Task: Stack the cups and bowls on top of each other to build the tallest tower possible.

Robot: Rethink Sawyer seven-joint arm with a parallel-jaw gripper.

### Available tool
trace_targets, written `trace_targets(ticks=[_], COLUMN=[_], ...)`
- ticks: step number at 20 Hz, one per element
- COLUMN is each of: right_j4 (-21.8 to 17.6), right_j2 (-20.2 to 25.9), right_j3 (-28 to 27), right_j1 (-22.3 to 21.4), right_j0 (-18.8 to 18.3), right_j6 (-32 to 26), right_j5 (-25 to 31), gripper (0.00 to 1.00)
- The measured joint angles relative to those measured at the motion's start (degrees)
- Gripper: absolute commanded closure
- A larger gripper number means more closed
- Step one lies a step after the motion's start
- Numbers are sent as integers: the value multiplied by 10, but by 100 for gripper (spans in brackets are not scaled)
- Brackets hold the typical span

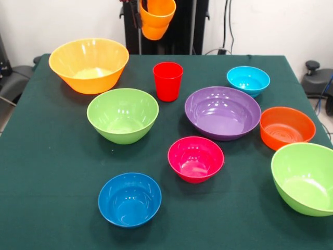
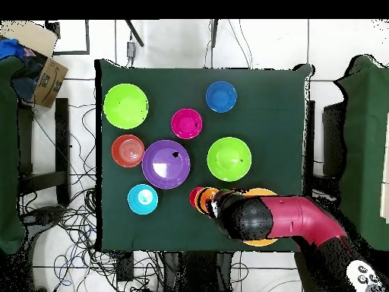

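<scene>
The counter (image 1: 57,172) is spread with loose bowls and no tower stands yet, so the job looks barely begun. Going by size: the large yellow-orange bowl (image 1: 89,64) sits at the far left corner as seen from the front, the wide purple bowl (image 1: 222,112) lies near the middle, one lime green bowl (image 1: 123,114) is left of it and the other (image 1: 304,178) hangs by the near right edge; then come the orange bowl (image 1: 286,126), the dark blue bowl (image 1: 130,199) near the front edge, the pink bowl (image 1: 195,158) and the light blue bowl (image 1: 248,79). The red cup (image 1: 167,80) stands upright, mouth up, close to the far edge. The arm (image 2: 292,218) reaches in over that far edge, and its gripper (image 1: 151,13) hangs high, clamped on a single orange cup, also mouth up. From the front, the red cup lies below the load and slightly to its right; from overhead they nearly overlap. I'd judge the coming move to be a small sideways shift, then straight down.
</scene>
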Motion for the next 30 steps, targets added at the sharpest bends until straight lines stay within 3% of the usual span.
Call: trace_targets(ticks=[19,30], right_j4=[-41,-41], right_j2=[-35,-42], right_j3=[5,9], right_j1=[44,53], right_j0=[18,24], right_j6=[0,0], right_j5=[-109,-115], gripper=[100,100])
